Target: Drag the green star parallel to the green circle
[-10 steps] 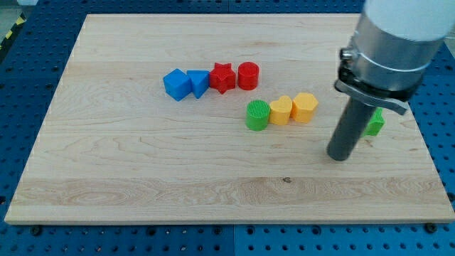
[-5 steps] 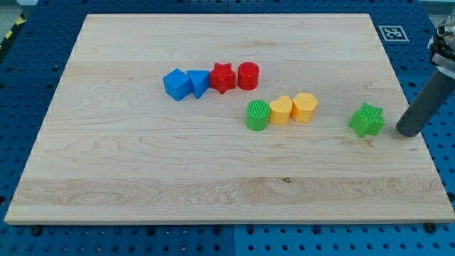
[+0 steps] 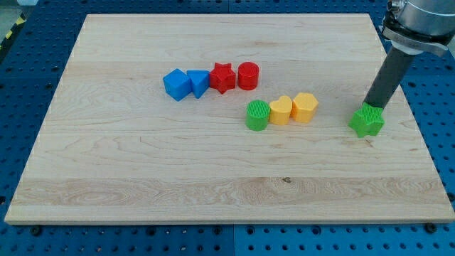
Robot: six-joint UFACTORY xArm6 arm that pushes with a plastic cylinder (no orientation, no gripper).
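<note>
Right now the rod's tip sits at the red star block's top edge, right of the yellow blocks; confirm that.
Wrong colour: in the camera view my tip sits at the top edge of the green star block, right of the yellow blocks.

A big wooden board (image 3: 142, 178) lay on a blue table with little holes (image 3: 28, 64). Near the middle, four blocks sat in a row, touching: a blue cube (image 3: 176, 84), a blue triangle block (image 3: 198, 83), a red star (image 3: 222, 77) and a red circle (image 3: 248, 75). Lower down to the view's right, two yellow blocks (image 3: 281, 110) (image 3: 305, 107) sat side by side, touching.
</note>
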